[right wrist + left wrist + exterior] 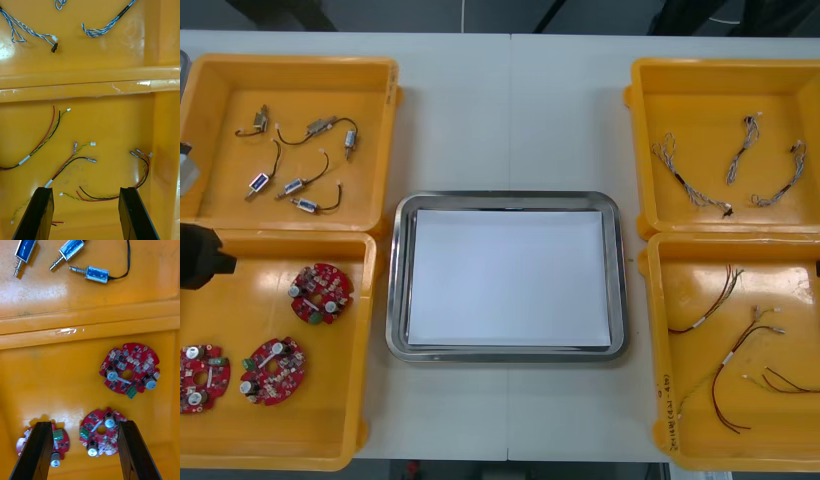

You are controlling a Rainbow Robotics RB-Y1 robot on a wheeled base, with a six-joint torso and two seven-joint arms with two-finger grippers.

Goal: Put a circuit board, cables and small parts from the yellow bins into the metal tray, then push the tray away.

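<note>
Left gripper spread, hanging over boards in near-left bin; right gripper spread too, over cables, near-right bin.

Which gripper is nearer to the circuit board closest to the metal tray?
Left. The left gripper hovers open over the yellow bin holding that circuit board, just beyond its fingers. The right gripper hovers open over red and yellow cables, across the metal tray.

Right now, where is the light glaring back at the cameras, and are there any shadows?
Front view: the metal tray's rim gleams, its white inside evenly lit. Right wrist view: white glare streaks the yellow bins' rims beyond the open right pincer. Left wrist view: a similar streak on the left bins' rims; soft shadows edge the red circuit boards under the open left pincer.
</note>
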